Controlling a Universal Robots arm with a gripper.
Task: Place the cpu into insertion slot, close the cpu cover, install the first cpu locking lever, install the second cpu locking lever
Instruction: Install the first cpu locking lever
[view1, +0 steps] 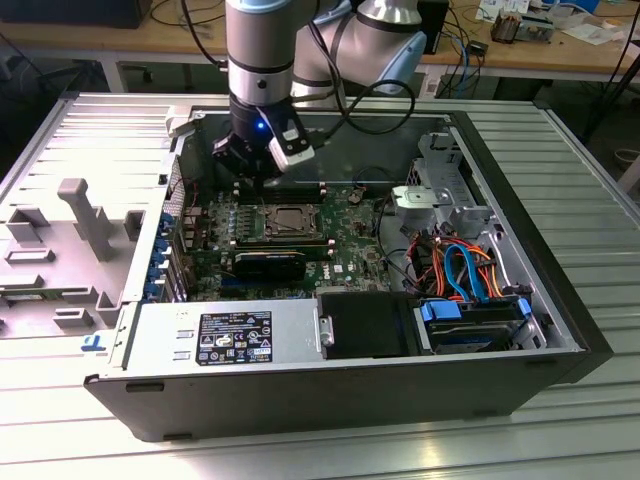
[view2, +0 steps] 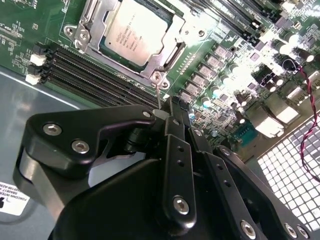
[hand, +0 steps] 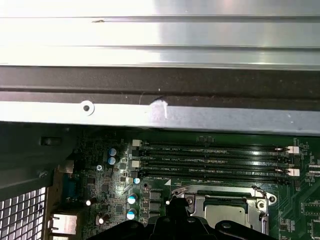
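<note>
In the second wrist view the gripper (view2: 172, 117) has its black fingers (view2: 177, 165) pressed together, holding nothing that shows, and it hangs just above the green motherboard (view2: 235, 55) beside the memory slots (view2: 95, 75). Just beyond its tip the cpu (view2: 136, 34) lies seated in the insertion slot (view2: 169, 55), with the cpu cover (view2: 95, 20) framing it. In the exterior view the gripper (view1: 252, 172) hangs inside the open computer case (view1: 330, 400), near the cpu (view1: 293, 216).

your ribbed metal tabletop (view1: 560, 440) carries the open computer case (view1: 330, 395) and a grey plastic fixture (view1: 60, 250).
</note>
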